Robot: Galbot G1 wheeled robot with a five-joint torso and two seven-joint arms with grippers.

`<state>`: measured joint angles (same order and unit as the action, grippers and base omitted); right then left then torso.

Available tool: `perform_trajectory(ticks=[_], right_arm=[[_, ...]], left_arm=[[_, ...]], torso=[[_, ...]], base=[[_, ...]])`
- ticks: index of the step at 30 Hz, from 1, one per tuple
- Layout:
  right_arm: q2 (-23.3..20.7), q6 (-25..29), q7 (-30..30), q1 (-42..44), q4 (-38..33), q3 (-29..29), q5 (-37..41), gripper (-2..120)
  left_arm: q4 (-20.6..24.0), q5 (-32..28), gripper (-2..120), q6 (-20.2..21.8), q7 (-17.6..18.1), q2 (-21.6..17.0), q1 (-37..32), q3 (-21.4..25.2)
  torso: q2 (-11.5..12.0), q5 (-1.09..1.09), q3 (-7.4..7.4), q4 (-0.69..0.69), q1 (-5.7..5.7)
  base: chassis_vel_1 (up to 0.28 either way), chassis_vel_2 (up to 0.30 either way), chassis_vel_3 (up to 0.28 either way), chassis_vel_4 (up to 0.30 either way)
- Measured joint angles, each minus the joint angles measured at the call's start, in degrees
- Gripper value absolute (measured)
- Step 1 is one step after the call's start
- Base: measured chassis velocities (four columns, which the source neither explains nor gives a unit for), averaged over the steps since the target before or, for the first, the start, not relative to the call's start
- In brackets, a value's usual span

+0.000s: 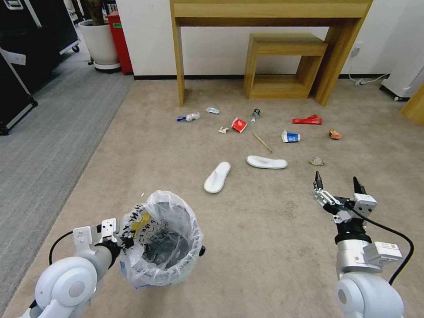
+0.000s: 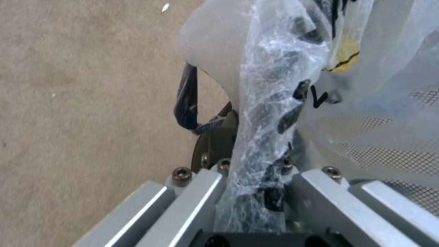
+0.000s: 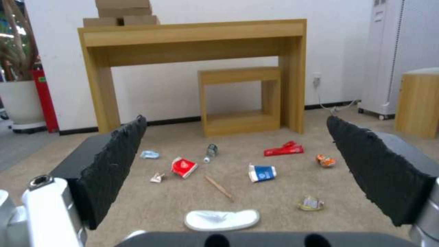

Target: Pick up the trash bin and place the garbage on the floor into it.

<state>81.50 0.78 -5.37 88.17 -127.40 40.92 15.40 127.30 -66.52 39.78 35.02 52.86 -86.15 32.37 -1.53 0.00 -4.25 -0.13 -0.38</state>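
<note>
Two hands split the job: the left hand [image 1: 118, 236] grips the trash bin [image 1: 162, 238] rim at lower left, while the right hand [image 1: 338, 185], spread empty, sits nearer the slipper [image 1: 266, 162] lying crosswise up-left.

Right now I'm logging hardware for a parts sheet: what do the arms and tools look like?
Both arms are glossy white with rounded joints and looping black cables. The right tool has silver brackets, a black collar and pointed black textured fingers. The left tool has white-and-silver brackets.

An office-like room is suggested: beige carpet [image 1: 265, 229] is laid beneath a wooden console table [image 1: 269, 13], with a potted plant [image 1: 99, 39] placed left of it.
</note>
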Motion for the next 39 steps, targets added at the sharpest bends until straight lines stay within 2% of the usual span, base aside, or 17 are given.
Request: perform_trajectory(ticks=[10,25,39], right_arm=[[0.15,0.02,-0.26,-0.36,0.00,0.10,0.25,100],[0.33,-0.24,0.15,-1.00,0.78,0.12,0.21,100],[0.33,-0.23,0.03,-1.69,1.64,-0.36,0.21,100]], left_arm=[[-0.25,0.20,0,-0.14,-0.15,-0.30,0.21,-0.10],[-1.06,0.18,0,-0.21,-0.15,-0.33,0.73,-0.48],[-2.14,0.43,0,-0.33,-0.14,0.19,1.36,-0.89]], torso=[[0.00,0.00,-0.01,0.00,-0.01],[0.00,0.00,0.01,0.00,0.00],[0.01,0.00,-0.01,0.00,-0.01]], base=[[-0.115,0.104,0.109,-0.101],[-0.045,0.038,0.029,-0.039],[-0.206,0.198,0.208,-0.201]])
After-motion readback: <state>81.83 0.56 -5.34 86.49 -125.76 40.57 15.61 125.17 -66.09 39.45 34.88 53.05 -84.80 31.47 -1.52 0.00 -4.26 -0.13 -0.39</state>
